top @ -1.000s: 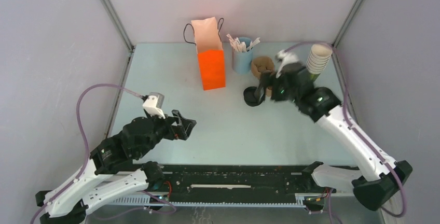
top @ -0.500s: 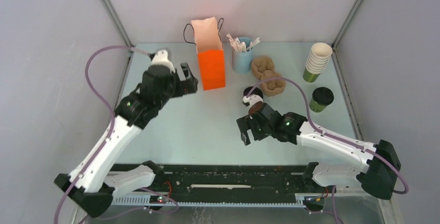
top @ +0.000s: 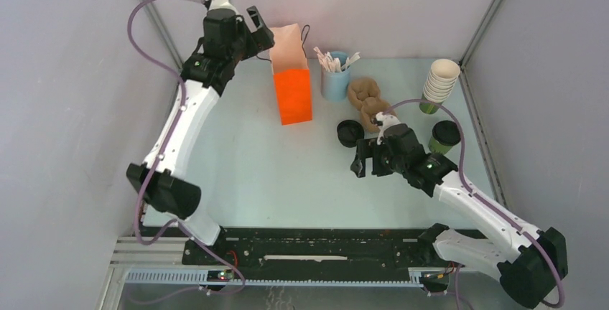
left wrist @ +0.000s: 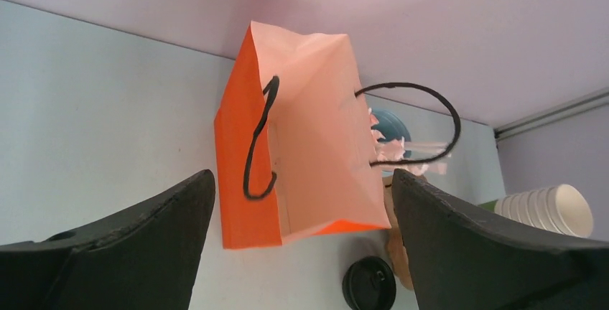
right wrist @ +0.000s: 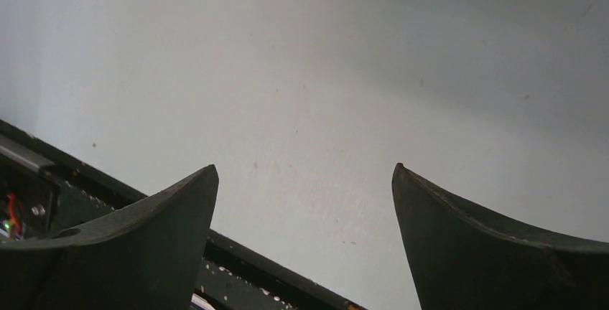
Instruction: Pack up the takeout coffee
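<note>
The takeout coffee (top: 444,138), a green cup with a black lid, stands upright at the right side of the table. My right gripper (top: 363,161) hovers to its left, open and empty; in the right wrist view the right gripper (right wrist: 304,170) looks down at bare tabletop. My left gripper (top: 256,30) is raised high at the back, open, just left of the top of the orange paper bag (top: 293,87). In the left wrist view the left gripper (left wrist: 301,174) frames the open mouth of the orange bag (left wrist: 316,145) from above and holds nothing.
A brown pulp carrier (top: 366,95) lies behind my right wrist. A loose black lid (top: 350,133) lies left of it. A stack of lidless cups (top: 439,84) stands at the back right. A blue cup of sachets (top: 335,79) stands beside the bag.
My left arm has swung up from the near left to the back, above the bag. My right gripper has drawn away from the cups toward the table's middle, uncovering the coffee.
</note>
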### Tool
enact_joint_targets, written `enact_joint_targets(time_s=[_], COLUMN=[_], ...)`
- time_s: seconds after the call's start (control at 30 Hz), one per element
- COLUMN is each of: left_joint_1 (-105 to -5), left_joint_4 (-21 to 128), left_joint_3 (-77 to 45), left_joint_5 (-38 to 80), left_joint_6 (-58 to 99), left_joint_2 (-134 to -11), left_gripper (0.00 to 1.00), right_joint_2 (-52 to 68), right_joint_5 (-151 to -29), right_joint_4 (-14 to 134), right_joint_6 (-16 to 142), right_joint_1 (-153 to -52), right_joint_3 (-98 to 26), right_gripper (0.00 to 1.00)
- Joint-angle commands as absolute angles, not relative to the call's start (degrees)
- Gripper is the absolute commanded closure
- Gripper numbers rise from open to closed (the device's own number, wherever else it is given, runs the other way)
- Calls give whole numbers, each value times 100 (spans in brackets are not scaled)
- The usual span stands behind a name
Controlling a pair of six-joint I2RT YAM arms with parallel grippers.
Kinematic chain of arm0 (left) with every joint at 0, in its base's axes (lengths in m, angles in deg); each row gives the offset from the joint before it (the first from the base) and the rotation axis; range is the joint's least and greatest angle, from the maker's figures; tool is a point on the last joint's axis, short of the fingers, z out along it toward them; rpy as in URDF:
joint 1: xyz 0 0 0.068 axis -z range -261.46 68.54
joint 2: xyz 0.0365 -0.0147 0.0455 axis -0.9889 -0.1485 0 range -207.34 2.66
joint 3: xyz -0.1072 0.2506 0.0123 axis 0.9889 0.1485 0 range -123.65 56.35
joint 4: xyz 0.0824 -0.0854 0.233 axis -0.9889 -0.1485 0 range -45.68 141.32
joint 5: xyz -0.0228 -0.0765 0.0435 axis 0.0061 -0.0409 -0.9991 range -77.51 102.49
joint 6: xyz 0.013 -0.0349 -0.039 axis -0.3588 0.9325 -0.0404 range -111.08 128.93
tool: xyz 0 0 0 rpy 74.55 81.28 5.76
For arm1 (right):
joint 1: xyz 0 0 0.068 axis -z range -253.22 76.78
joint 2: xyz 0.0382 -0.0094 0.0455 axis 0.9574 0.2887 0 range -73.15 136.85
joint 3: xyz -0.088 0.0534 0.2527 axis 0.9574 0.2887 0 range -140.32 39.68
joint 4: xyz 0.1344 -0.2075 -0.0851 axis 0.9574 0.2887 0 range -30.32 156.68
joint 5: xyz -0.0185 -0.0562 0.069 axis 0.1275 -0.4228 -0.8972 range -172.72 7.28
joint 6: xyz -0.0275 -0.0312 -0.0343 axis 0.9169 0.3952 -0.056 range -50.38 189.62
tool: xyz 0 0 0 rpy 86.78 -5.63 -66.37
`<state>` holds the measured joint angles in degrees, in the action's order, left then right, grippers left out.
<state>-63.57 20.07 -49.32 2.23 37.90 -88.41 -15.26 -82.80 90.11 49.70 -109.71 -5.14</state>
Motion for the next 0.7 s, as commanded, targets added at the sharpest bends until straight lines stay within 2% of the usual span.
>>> enact_joint_targets(time_s=[0.0, 0.17, 0.47, 0.67], left_joint_1=[-6405, -6397, -6392, -6387], left_joint_4=[1852, 1665, 1851, 2463], left_joint_3=[-5686, -5414, -3441, -2257], left_joint_5=[124, -33, -386, 32], left_joint_6=[3523, 3390, 2874, 2613], left_joint_2=[-9372, -9120, -7301, -6460], left_gripper=[4, 1, 0, 0], right_joint_2=[-1708, -1366, 879, 2834], right_joint_5=[-8780, -8599, -6501, -5431], right_joint_4=[8592, 8301, 8059, 9739], right_joint_6=[4826, 4802, 3064, 700], right_joint_1=[-10372, -9721, -9318, -9349], right_joint_3=[-567, -883, -2709, -4798], right_gripper=[0, 0, 4, 10])
